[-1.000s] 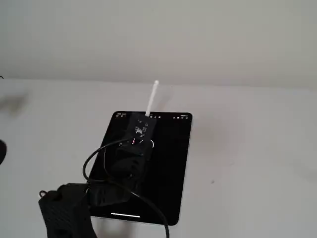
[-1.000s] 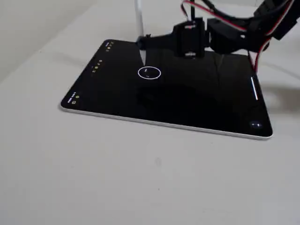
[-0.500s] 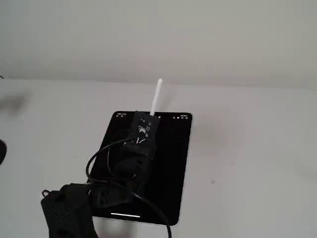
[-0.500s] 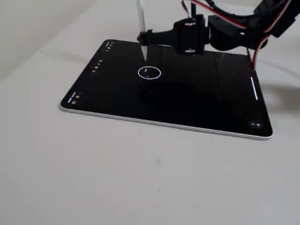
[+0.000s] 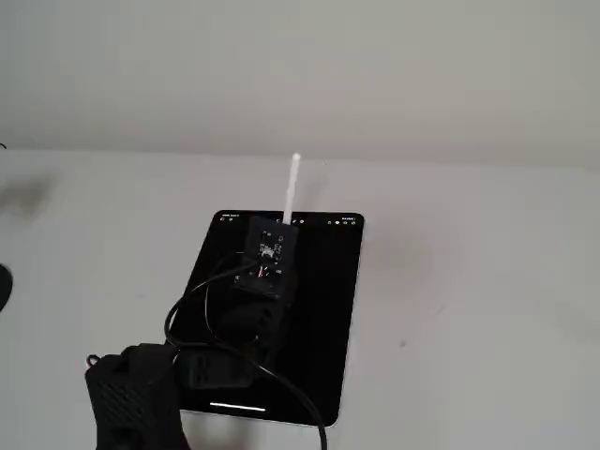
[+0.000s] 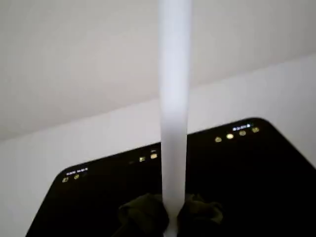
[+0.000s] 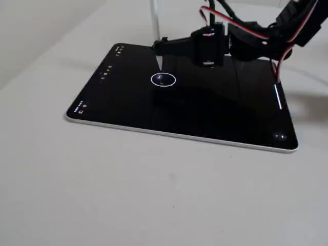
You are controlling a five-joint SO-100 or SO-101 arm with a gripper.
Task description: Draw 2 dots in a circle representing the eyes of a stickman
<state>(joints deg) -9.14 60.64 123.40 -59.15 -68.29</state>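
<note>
circle (image 7: 163,79) on tablet (image 7: 123,110); stylus (image 7: 155,20) seemingly above

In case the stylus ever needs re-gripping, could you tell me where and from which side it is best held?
Low on the shaft, where the pincer clamps the stylus now, with the jaws closing horizontally across it. It is a slim round rod standing nearly upright over the tablet, so a sideways grip holds its tip steady.

stylus (image 7: 155,20) lowered again toward circle (image 7: 163,79), end effector (image 7: 160,47) dipped
</note>
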